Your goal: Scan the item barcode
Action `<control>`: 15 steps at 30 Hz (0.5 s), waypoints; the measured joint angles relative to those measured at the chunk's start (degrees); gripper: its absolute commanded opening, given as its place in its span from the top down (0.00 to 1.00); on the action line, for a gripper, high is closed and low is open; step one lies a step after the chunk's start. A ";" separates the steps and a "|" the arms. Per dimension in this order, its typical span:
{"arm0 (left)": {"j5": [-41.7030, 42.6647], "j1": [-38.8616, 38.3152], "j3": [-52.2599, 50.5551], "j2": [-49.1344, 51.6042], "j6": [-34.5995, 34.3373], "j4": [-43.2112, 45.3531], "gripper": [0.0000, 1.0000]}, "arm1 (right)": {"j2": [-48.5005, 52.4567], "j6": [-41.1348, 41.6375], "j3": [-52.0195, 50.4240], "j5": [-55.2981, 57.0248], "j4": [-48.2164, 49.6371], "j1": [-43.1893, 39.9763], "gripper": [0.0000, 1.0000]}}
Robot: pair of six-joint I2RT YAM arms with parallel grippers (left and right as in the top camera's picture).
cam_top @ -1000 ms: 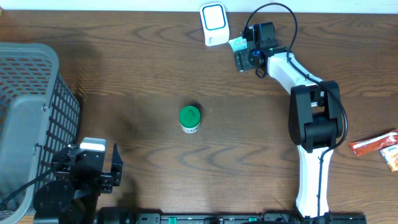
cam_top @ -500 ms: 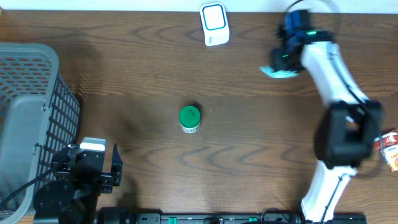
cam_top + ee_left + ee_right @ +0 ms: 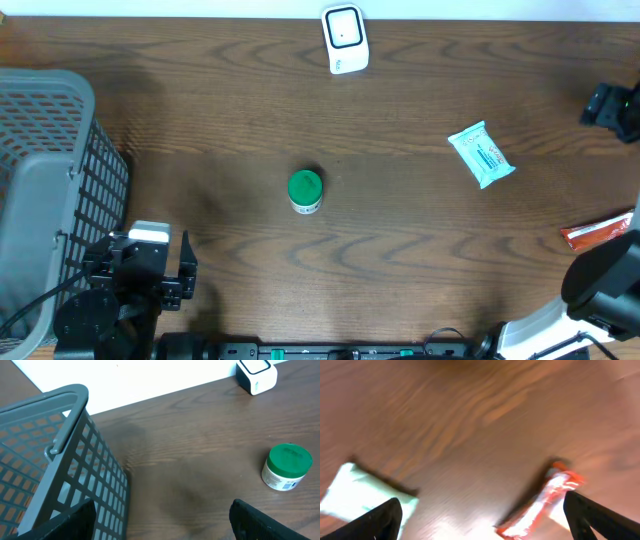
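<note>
Jar (image 3: 305, 190) mid-table, basket (image 3: 100, 185) left, scanner (image 3: 344, 38) behind, packet (image 3: 481, 154) right

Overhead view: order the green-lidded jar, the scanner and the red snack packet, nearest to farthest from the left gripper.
1. Green-lidded jar, mid-table, nearest the left gripper.
2. Scanner, at the far edge.
3. Red snack packet, at the right edge, farthest.

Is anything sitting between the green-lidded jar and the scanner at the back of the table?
Nothing visible does. Only bare table lies between the green-lidded jar and the scanner. The wipe packet lies well off to the right of that line, and the basket stands far to the left.
</note>
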 measured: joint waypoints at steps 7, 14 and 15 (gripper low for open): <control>0.00 0.00 0.00 0.00 0.00 0.00 0.14 | 0.20 -12.52 -9.07 -12.09 7.30 8.39 0.01; 0.00 0.00 0.00 0.00 0.00 -0.02 0.14 | 0.28 -19.08 -22.53 -14.38 17.40 14.53 0.01; 0.00 0.00 0.00 0.00 0.00 -0.02 0.14 | 0.31 -19.58 -23.69 -14.34 18.67 14.78 0.01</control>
